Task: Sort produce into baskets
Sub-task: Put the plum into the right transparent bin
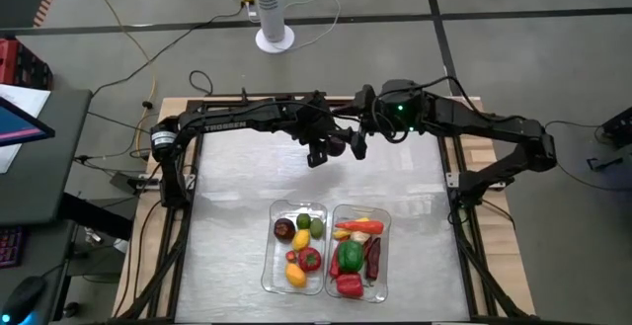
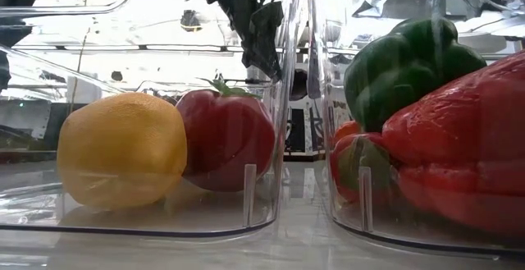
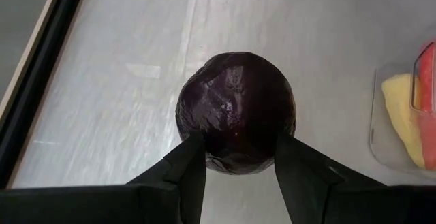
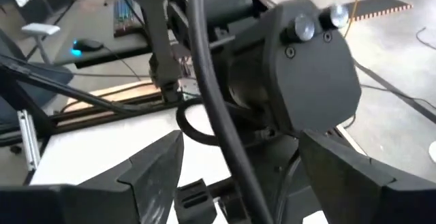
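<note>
A dark purple round piece of produce hangs over the table's far middle, with my left gripper shut on it; the high view shows the piece beside that gripper. My right gripper stands open close to the piece's right, high above the table, and its wrist view shows it facing the left arm with nothing between its fingers. Two clear baskets stand side by side near the front edge. The left basket holds round fruits. The right basket holds peppers, a carrot and other vegetables. My left gripper pinches the purple piece between its two fingers, on its two opposite sides. The fingers slant down from the table's far left. The piece is lifted clear of the table.
In the low view a yellow fruit and a red one lie in the left basket, and a green pepper and a red pepper lie in the right one. Bare table lies around the baskets.
</note>
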`<state>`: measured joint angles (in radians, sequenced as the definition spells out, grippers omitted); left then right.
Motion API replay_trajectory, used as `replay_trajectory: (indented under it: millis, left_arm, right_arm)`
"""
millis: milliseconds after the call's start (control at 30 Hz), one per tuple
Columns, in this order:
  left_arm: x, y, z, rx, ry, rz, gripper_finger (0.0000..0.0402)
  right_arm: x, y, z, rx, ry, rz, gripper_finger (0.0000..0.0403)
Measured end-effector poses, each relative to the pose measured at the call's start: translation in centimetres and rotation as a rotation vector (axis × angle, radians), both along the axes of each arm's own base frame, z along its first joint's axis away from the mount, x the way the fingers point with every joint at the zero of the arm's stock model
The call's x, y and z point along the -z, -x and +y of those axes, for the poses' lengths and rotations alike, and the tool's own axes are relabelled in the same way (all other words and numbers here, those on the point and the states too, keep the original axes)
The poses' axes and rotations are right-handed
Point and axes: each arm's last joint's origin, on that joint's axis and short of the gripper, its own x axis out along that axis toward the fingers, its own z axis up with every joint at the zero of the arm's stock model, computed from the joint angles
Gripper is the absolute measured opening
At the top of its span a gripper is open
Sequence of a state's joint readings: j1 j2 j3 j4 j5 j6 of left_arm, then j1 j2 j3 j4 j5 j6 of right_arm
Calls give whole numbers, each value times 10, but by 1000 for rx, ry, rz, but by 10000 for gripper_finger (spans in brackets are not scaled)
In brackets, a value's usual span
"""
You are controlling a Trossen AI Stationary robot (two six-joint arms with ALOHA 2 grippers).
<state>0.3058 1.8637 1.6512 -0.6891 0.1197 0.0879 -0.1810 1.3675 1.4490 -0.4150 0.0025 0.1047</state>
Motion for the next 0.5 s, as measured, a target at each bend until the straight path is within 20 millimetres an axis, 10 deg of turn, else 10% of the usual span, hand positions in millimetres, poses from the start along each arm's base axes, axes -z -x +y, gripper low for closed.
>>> replay_trajectory:
  millis: [500]
  left_arm:
    - [0, 0, -1, 19, 28, -7, 140]
  right_arm:
    - [-26, 38, 3, 82, 36, -68, 317]
